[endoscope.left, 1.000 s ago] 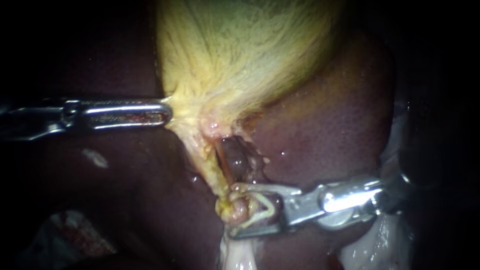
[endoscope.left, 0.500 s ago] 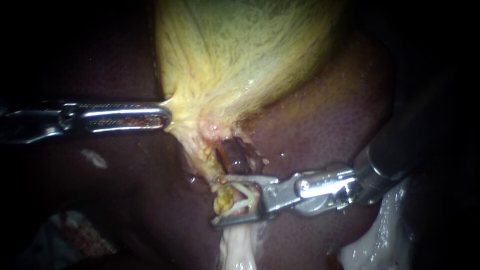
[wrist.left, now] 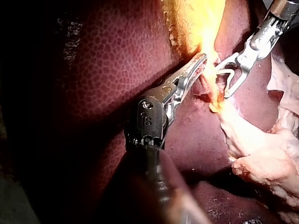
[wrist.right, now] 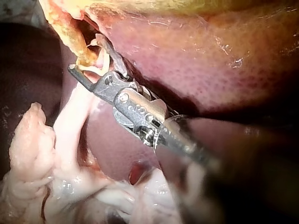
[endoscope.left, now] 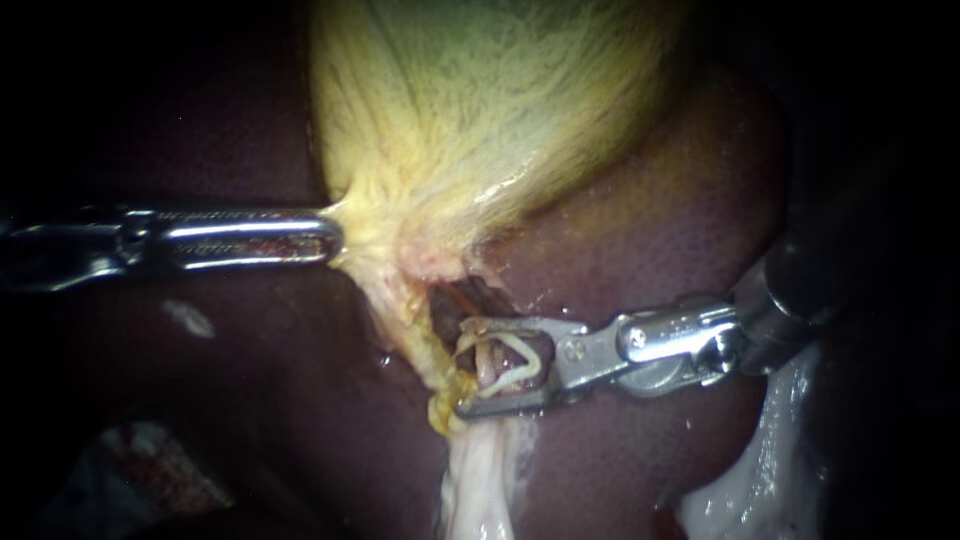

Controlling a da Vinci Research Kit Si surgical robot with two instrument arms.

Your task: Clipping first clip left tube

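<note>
My right instrument (endoscope.left: 465,368) comes in from the right. Its jaws stand wide apart and carry a pale V-shaped clip (endoscope.left: 515,362). A pinkish tube (endoscope.left: 487,360) below the gallbladder's neck runs between the clip's legs. I cannot tell whether it is the left tube. A darker tube (endoscope.left: 455,305) shows just above the upper jaw. My left instrument (endoscope.left: 328,238) is shut on the gallbladder (endoscope.left: 480,100) at its lower left edge and holds it taut. The right wrist view shows the same jaws (wrist.right: 88,63) astride the tube (wrist.right: 99,56). In the left wrist view, my left jaws (wrist.left: 200,63) grip yellow tissue.
The dark red liver (endoscope.left: 650,230) lies behind and around the tubes. Pale whitish tissue (endoscope.left: 480,480) hangs below the clip site, and more pale tissue (endoscope.left: 760,480) lies under the right shaft.
My right instrument has moved up along the tube toward the gallbladder's neck, its jaws still wide apart with the clip. The left instrument has held still.
</note>
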